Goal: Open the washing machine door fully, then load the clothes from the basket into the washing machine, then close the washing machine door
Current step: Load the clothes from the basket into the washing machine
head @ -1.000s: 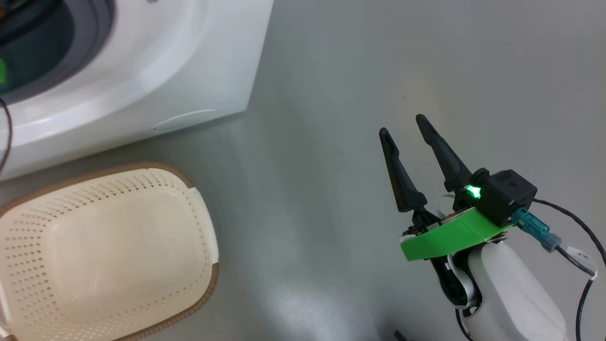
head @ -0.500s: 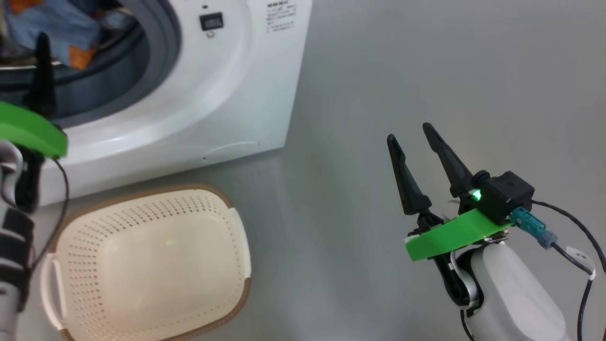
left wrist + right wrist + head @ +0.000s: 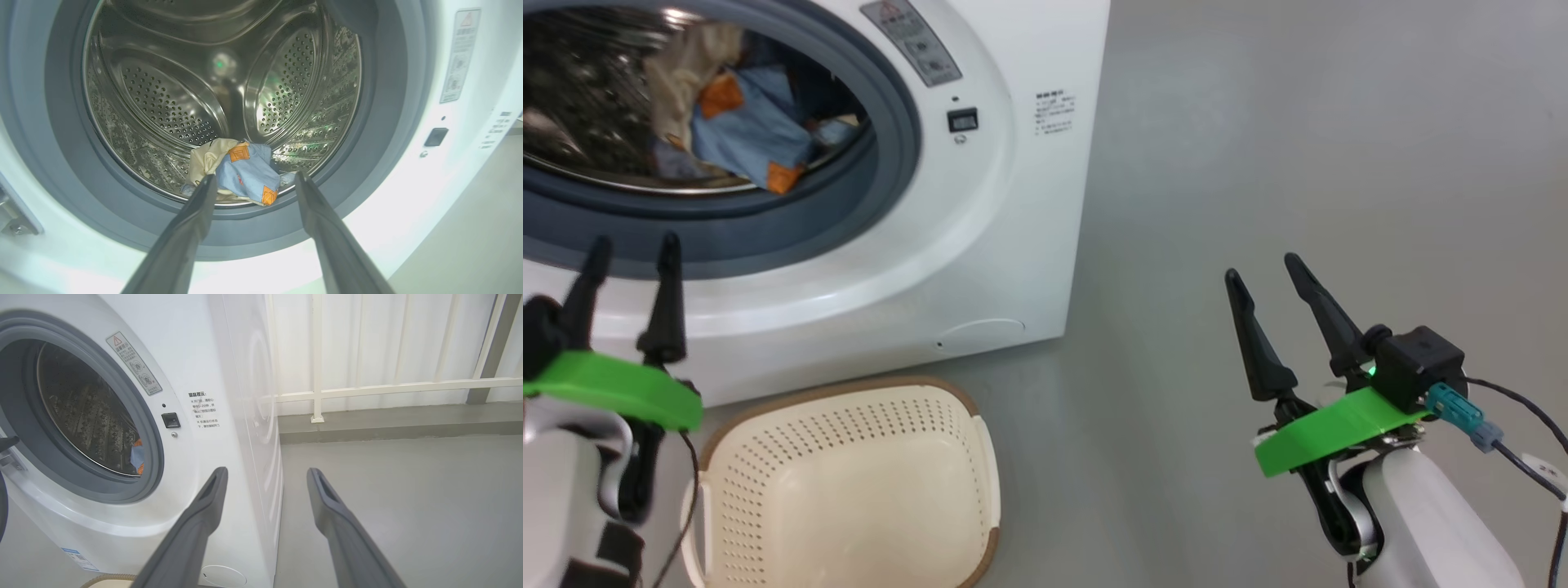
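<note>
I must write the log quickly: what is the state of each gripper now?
Left gripper: open, holding nothing.
Right gripper: open, holding nothing.

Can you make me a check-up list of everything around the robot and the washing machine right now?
Surface: grey floor, smooth, bare where seen.
Job's things: washing machine with its round opening uncovered; clothes lying low in the steel drum; basket on the floor before the machine, no clothes in the part seen.
Clutter: nothing seen.
Grippers: left gripper before the opening, jaws open, holding nothing; right gripper over the floor right of the machine, jaws open, holding nothing.
Cables: black cable with a teal plug at the right wrist; thin dark cable by the left wrist.
Surroundings: white railing and a low grey ledge behind the machine.
</note>
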Tool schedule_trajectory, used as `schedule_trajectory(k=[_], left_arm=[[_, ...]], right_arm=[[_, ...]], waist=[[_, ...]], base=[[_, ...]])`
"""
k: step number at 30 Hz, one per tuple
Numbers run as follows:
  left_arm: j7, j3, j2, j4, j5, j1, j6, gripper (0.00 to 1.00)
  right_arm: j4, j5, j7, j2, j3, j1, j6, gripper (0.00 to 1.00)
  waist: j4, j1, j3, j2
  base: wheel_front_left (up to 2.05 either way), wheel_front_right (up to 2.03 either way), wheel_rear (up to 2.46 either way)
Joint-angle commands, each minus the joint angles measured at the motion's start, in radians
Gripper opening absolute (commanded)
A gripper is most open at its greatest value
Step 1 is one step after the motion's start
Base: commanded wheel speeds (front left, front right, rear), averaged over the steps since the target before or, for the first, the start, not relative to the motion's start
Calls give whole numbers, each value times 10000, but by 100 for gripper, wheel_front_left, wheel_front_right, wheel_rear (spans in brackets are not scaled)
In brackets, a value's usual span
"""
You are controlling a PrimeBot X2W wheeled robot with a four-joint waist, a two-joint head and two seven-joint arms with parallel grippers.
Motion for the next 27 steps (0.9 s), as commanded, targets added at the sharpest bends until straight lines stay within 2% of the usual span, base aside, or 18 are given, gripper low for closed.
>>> schedule_trajectory(k=[1,5,12,27], left_arm=[[-62,449,329,-481,154,237,15,100],[-62,845,58,-1155,205,1152,14,100],[-62,1353,-32,-2042,125,2361,9,100],[-62,1936,-677,-3864,173,4709,54,100]], right_arm=[[-203,77,-80,-92,109,173,73,100],[-271,156,-80,-270,38,392,73,100],[-344,242,-80,-437,85,514,73,100],[-369,513,-80,-828,162,962,73,100]], waist=[[382,2,-558,0],[569,2,-847,0],[633,2,-1148,0],[671,2,-1779,0]], base=[[0,0,0],[0,0,0],[0,0,0],[0,0,0]])
